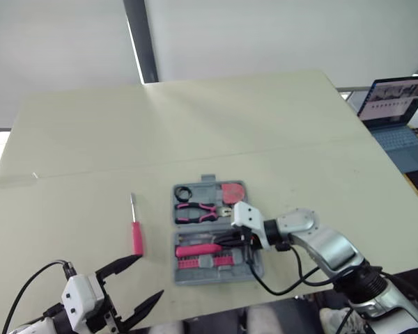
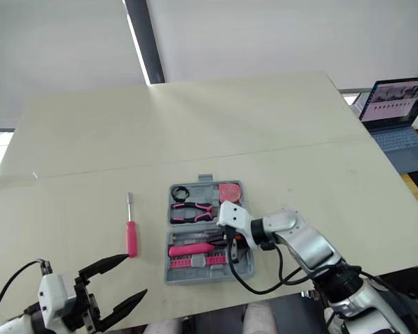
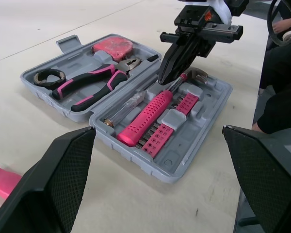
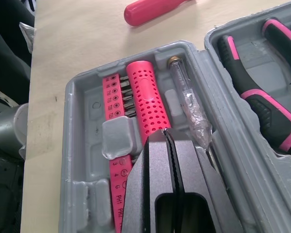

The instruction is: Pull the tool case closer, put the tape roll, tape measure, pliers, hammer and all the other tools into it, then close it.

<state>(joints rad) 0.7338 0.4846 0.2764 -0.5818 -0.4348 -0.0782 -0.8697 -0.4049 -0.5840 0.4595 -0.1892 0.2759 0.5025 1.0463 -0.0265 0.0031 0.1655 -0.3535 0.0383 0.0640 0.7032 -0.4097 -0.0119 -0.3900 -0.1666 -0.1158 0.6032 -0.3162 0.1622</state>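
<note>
Here we press straight down on the hammer (image 3: 148,116) with the right gripper (image 3: 162,80) pinched together, seating it in the tool case (image 3: 184,167); our left gripper (image 1: 150,276) gapes wide beside the loose screwdriver (image 1: 136,239).

A broad pale table (image 1: 195,104) carries everything. A faint seam (image 1: 195,161) crosses it from left to right, about midway. On the near part, slightly right of centre, lies the grey case (image 1: 216,277), opened flat, with one half near and the other far. To its left, close but not touching, lies a pink-handled screwdriver (image 1: 136,235), its shaft pointing to the far side.
</note>
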